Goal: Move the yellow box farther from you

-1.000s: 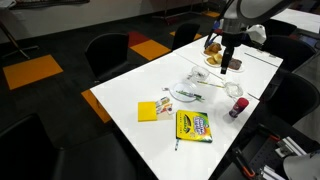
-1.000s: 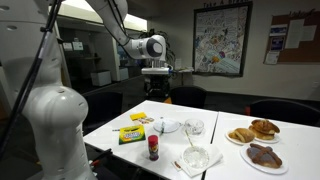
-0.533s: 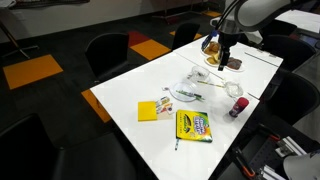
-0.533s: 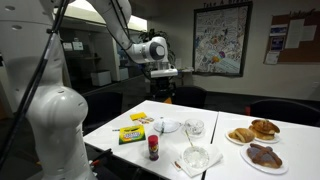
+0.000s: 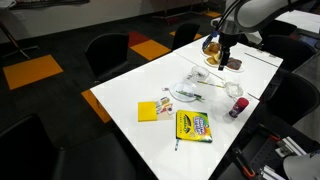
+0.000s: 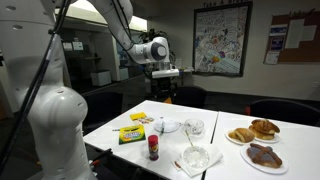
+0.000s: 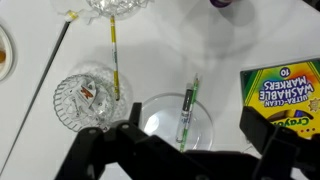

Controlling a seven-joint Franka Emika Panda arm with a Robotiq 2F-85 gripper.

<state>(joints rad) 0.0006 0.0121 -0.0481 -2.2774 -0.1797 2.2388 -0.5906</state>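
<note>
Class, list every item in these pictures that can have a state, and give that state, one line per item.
yellow box: lying flat on the table, not held.
marker box: lying flat, printed face up.
red-capped bottle: upright, cap on.
green marker: lying across the clear dish.
glass bowl: upright.
gripper: open, empty, above the table.

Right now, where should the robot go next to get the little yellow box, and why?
Probably swing the end effector across and down toward the yellow box. It hangs open above the table, far from the box, and the wrist view shows the crayon box but not it.
</note>
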